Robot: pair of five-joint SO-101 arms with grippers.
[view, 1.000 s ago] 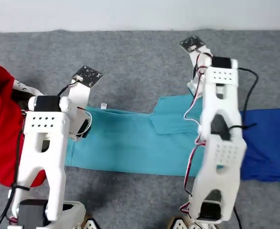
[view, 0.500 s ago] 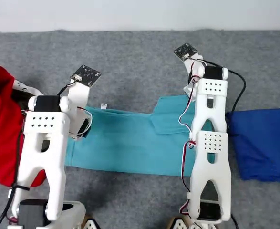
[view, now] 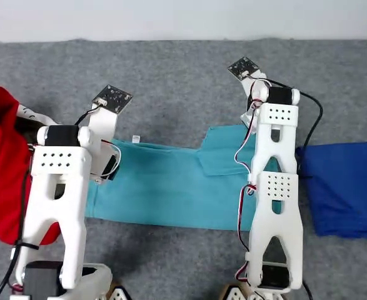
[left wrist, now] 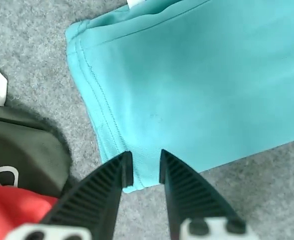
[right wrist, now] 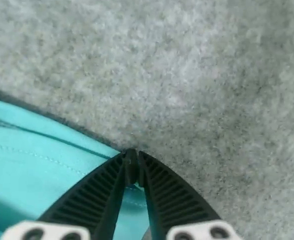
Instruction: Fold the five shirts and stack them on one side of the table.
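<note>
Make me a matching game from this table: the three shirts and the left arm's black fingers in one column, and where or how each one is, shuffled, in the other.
Things
1. crumpled red fabric shirt
2. teal cotton shirt
3. dark blue fabric shirt
4. black ridged fingers of the left arm

Place or state
A. folded, beside the right arm
B. slightly parted, above a shirt's corner
C. laid out between the two arms
D. heaped beside the left arm

Pairs: 1-D, 2-C, 3-A, 4-B
</note>
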